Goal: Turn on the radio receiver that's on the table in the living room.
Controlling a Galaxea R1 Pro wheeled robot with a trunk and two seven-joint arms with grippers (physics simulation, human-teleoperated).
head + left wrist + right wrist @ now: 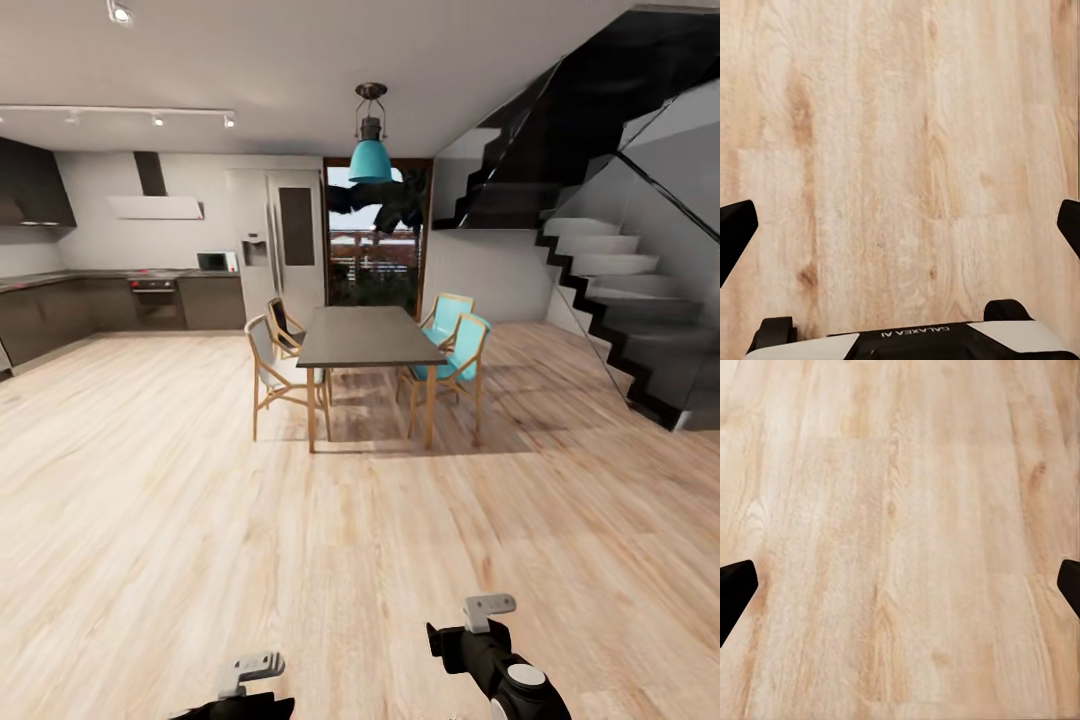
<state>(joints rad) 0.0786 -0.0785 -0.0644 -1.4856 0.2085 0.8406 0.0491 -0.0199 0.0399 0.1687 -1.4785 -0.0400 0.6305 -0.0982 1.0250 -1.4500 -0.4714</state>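
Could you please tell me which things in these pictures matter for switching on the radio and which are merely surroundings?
For the job:
- left gripper, jaws wide apart, over bare wood floor
- right gripper, jaws wide apart, over the floor too

Merely surroundings:
- dark-topped dining table
- teal chairs
- teal pendant lamp
- staircase
- kitchen cabinets
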